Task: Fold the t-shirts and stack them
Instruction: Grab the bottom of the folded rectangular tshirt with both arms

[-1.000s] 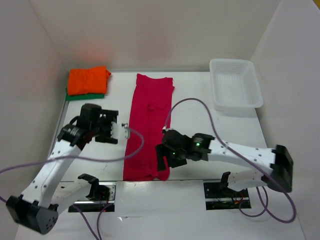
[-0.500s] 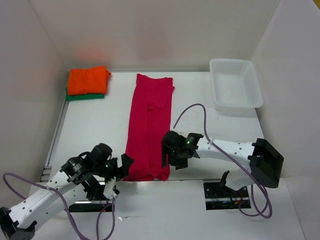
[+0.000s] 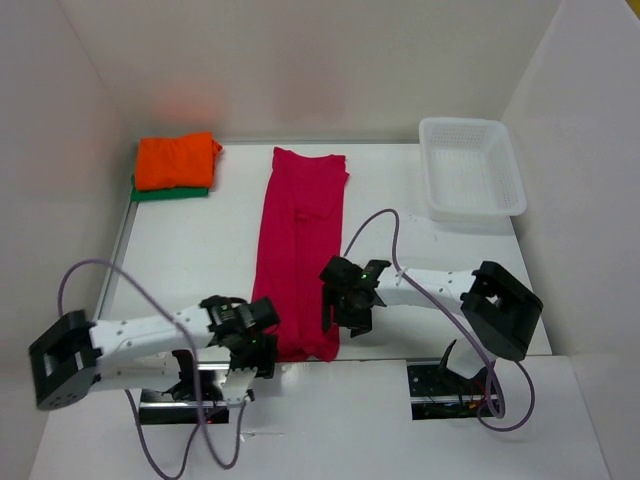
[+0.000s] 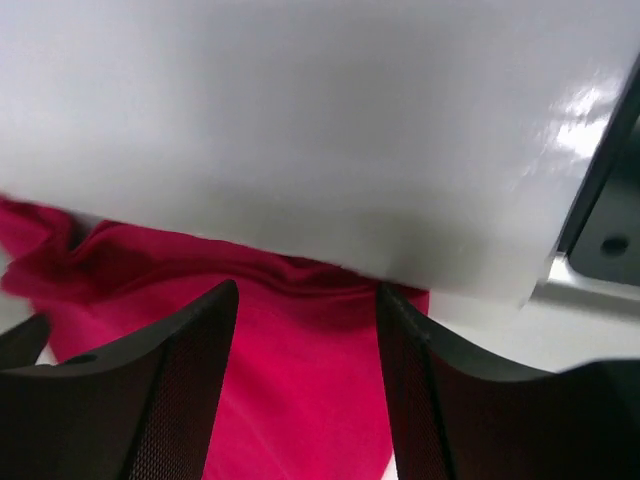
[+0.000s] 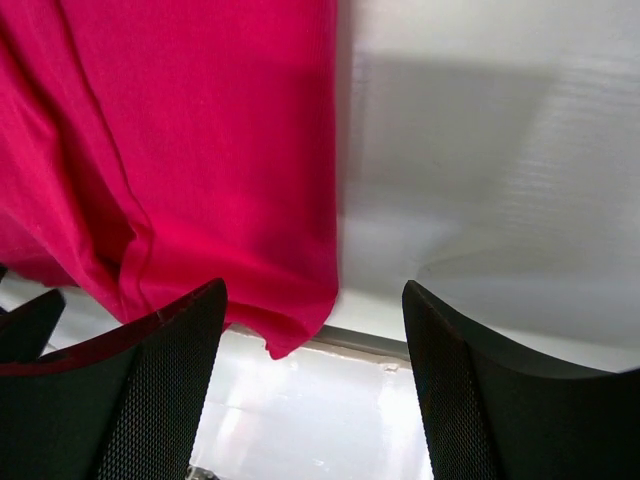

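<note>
While both arms sit low at the near hem of the magenta t-shirt [image 3: 298, 250], nothing is gripped yet; the shirt lies as a long narrow strip, sides folded in, running from the far middle of the table [image 3: 200, 250] to its near edge

- orange t-shirt [image 3: 176, 158] folded and stacked on the folded green t-shirt [image 3: 170, 193], far left corner; white basket [image 3: 460, 122] far right, well apart from all the cloth
- left gripper [image 4: 305, 400] at the near left corner of the strip; fingers apart, rumpled hem showing in the gap, no pinch seen
- right gripper [image 5: 315, 390] at the near right corner; fingers wide apart, straddling the cloth corner and bare table, holding nothing

Judged step: take both near corners and carry the hem toward the collar to halve the strip

Risks as I read them:
- hem is layered; a shallow close may catch only the top ply, so the side folds spill open on the lift
- right corner appears to lap over the table edge; fingers coming down there could strike the edge or miss the cloth
- left hem is bunched; an uneven bite would skew the fold
- unequal lift between the arms would twist the strip
</note>
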Tool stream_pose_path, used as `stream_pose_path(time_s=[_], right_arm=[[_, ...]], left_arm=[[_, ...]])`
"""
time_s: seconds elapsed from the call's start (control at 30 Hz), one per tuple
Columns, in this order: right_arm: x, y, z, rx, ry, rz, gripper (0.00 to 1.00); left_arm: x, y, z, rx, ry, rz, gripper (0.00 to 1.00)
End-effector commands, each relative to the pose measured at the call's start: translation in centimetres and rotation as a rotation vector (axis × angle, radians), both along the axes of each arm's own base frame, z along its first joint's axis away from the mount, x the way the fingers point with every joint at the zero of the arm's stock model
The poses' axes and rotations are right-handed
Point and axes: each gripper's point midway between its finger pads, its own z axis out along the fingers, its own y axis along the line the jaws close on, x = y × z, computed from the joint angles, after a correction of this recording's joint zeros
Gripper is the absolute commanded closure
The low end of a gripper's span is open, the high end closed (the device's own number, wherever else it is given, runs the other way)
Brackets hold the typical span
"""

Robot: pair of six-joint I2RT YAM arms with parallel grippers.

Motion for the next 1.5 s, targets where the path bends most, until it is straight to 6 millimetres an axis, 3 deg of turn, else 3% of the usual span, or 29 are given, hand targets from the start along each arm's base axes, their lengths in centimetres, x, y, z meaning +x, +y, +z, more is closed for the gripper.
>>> stream_pose_path(time_s=[0.0, 0.03, 0.07, 0.13, 0.2, 0.37, 0.5, 0.63, 0.77, 0.8, 0.83, 0.87, 0.9, 1.07, 1.13, 1.27, 1.4, 1.47], right_arm=[[1.2, 1.0, 1.2, 0.044, -0.033, 0.005, 0.24], [1.3, 1.1, 1.6, 0.053, -0.04, 0.005, 0.24], [1.3, 0.8, 1.7, 0.046, -0.047, 0.001, 0.24], [1.0, 0.3, 1.5, 0.041, -0.044, 0.001, 0.24], [1.1, 0.5, 1.6, 0.05, -0.05, 0.001, 0.24], [0.6, 0.9, 0.9, 0.054, -0.015, 0.036, 0.24], [0.3, 0.6, -0.6, 0.012, 0.015, 0.085, 0.24], [0.2, 0.7, -1.7, -0.008, 0.038, 0.096, 0.25], [0.5, 0.8, -1.8, 0.0, 0.041, 0.096, 0.44], [0.5, 0.8, -1.8, 0.0, 0.041, 0.096, 0.59], [0.3, 0.5, -2.1, -0.007, 0.047, 0.096, 0.67], [0.7, 0.1, -1.9, -0.013, 0.037, 0.09, 0.73], [1.4, -0.3, -2.0, -0.021, 0.027, 0.067, 0.82], [3.2, -2.8, -1.4, -0.06, -0.009, 0.049, 0.83], [3.7, -3.6, -1.5, -0.079, -0.02, 0.059, 0.84], [5.0, -3.4, -0.9, -0.07, -0.048, 0.085, 0.84], [4.0, -2.2, 0.6, 0.029, -0.028, 0.14, 0.63], [2.3, -1.9, 1.1, 0.08, 0.016, 0.151, 0.53]], left_arm=[[2.0, -0.6, 0.3, 0.16, -0.027, -0.02, 0.35], [3.5, 0.7, 0.0, 0.265, -0.103, -0.018, 0.35], [3.8, 2.0, -0.4, 0.36, -0.099, 0.005, 0.35], [4.7, 2.7, 0.5, 0.385, -0.132, 0.037, 0.25], [4.1, 2.3, 1.5, 0.305, -0.137, 0.012, 0.22], [2.0, 2.8, 0.6, 0.241, -0.134, -0.054, 0.22], [1.9, 3.9, 0.0, 0.295, -0.125, -0.038, 0.25], [2.0, 3.3, -0.4, 0.303, -0.106, -0.02, 0.29], [2.1, 3.3, -0.9, 0.355, -0.074, 0.021, 0.2], [2.0, 3.5, -0.9, 0.363, -0.07, 0.02, 0.2], [2.0, 3.4, -0.9, 0.36, -0.074, 0.0, 0.2], [2.0, 3.4, -0.9, 0.36, -0.074, 0.0, 0.22], [2.0, 3.5, -1.0, 0.368, -0.07, -0.001, 0.32], [1.8, 3.6, -1.2, 0.394, -0.057, -0.001, 0.72], [1.5, 3.1, -0.9, 0.365, -0.051, -0.009, 0.93], [0.9, 1.5, 0.4, 0.207, -0.052, 0.015, 0.95], [0.9, 1.6, 0.8, 0.157, -0.08, 0.029, 0.95], [1.5, 2.1, 0.9, 0.167, -0.125, 0.038, 0.89]])
